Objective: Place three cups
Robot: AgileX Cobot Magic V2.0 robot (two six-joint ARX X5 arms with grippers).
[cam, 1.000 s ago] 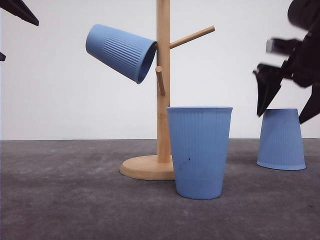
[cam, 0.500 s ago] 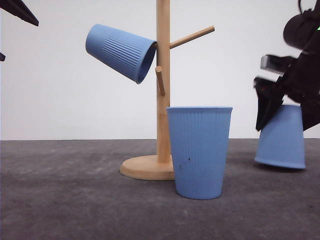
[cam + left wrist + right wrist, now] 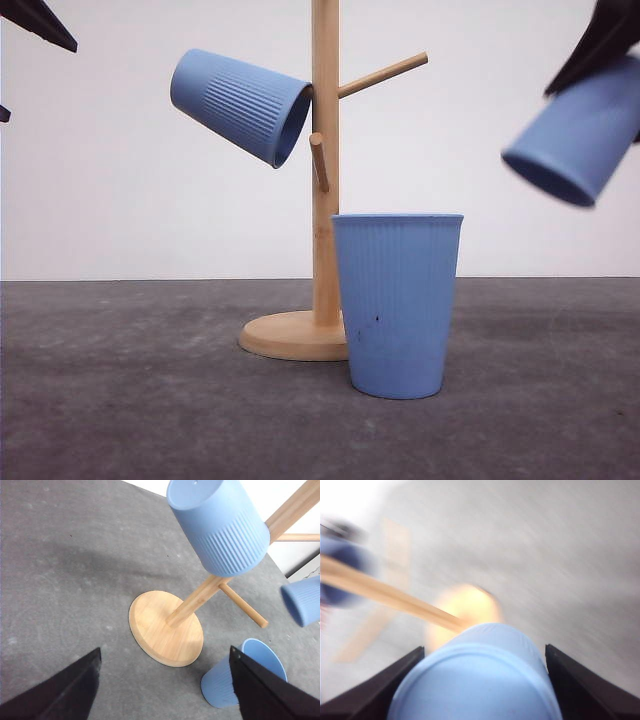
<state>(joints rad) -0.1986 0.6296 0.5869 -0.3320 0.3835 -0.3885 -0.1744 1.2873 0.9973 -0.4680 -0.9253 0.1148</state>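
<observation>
Ribbed light-blue cups (image 3: 398, 300), pale wooden stand (image 3: 325, 170).

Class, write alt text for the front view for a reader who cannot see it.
The right gripper holds a blue cup tilted in the air at right. Another cup hangs on a wooden stand, and a third stands upright on the grey table in front.

Three light-blue ribbed cups, handleless and tapered. One (image 3: 241, 104) hung tilted on a peg of the wooden stand (image 3: 325, 180), mouth toward the post; one (image 3: 397, 303) upright on the grey table, just in front of the stand's base. Third (image 3: 580, 130) aloft at right (slightly blurred), tipped with mouth down-left.
</observation>
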